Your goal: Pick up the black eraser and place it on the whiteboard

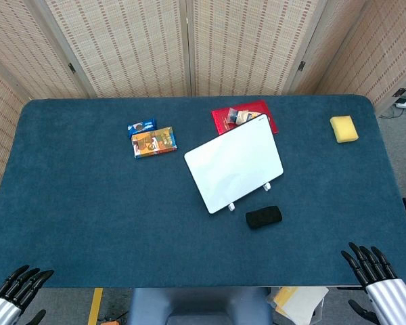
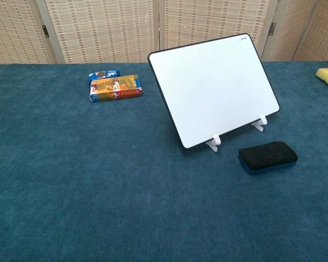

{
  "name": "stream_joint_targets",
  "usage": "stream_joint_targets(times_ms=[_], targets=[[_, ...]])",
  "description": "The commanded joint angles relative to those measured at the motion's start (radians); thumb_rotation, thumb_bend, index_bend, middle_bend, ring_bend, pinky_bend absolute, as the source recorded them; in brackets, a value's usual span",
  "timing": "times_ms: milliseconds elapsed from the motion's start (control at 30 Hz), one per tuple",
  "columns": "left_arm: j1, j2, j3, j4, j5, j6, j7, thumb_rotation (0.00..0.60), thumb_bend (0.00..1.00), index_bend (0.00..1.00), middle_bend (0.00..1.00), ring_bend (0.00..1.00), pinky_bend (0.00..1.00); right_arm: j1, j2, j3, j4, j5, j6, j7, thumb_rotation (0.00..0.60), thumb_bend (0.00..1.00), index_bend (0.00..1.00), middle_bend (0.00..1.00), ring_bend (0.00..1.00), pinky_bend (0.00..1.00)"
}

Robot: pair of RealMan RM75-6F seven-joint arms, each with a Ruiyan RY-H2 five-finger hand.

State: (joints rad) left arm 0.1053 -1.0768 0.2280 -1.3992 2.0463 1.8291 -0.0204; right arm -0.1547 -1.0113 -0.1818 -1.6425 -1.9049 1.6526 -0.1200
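Your black eraser [image 1: 263, 217] lies flat on the tabletop [image 1: 88, 203], a little in front of the middle and right of centre, just beside the whiteboard's front-right foot, apart from it. The whiteboard [image 1: 234, 163] leans back on two small white clip stands near the tabletop's middle, so its face is sloped; judging from that, an eraser set on it may slide, so place it low or gently. Your right hand [image 1: 370, 264] hangs off the front-right corner, fingers spread, holding nothing; it's the closer one to the eraser. Your left hand [image 1: 20, 284] sits off the front-left corner, fingers apart, empty. No containers here. Snack packs [image 1: 152, 139] lie toward the back edge left of centre, a red packet [image 1: 243, 116] sits behind the board, and a yellow sponge [image 1: 344, 128] near the back-right corner.
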Motion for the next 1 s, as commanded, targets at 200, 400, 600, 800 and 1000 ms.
stream_joint_targets(times_ms=[200,400,600,800,1000], targets=[[0.005,0.001,0.001,0.002,-0.002,0.007,-0.002,0.6,0.35,0.07,0.23,0.2,0.17,0.001,0.001,-0.001,0.0,-0.003,0.001,0.003,0.6,0.18,0.0,0.0,0.0,0.04],[0.003,0.003,-0.001,0.001,-0.008,0.008,-0.015,0.6,0.35,0.07,0.23,0.2,0.17,0.031,0.0,0.012,-0.007,0.012,-0.043,0.01,0.6,0.18,0.0,0.0,0.0,0.04],[0.0,0.004,-0.002,-0.004,-0.011,0.002,-0.017,0.6,0.35,0.07,0.23,0.2,0.18,0.142,-0.015,0.082,-0.06,0.075,-0.219,-0.109,0.6,0.18,0.14,0.0,0.0,0.06],[0.002,0.0,0.003,-0.003,0.0,-0.008,0.01,0.6,0.35,0.07,0.23,0.2,0.18,0.279,-0.043,0.169,-0.145,0.22,-0.431,-0.176,0.6,0.18,0.24,0.0,0.0,0.07],[0.002,0.003,0.007,-0.009,-0.002,-0.017,0.012,0.6,0.35,0.07,0.23,0.2,0.18,0.386,-0.116,0.249,-0.191,0.395,-0.58,-0.292,0.6,0.18,0.26,0.0,0.0,0.07]])
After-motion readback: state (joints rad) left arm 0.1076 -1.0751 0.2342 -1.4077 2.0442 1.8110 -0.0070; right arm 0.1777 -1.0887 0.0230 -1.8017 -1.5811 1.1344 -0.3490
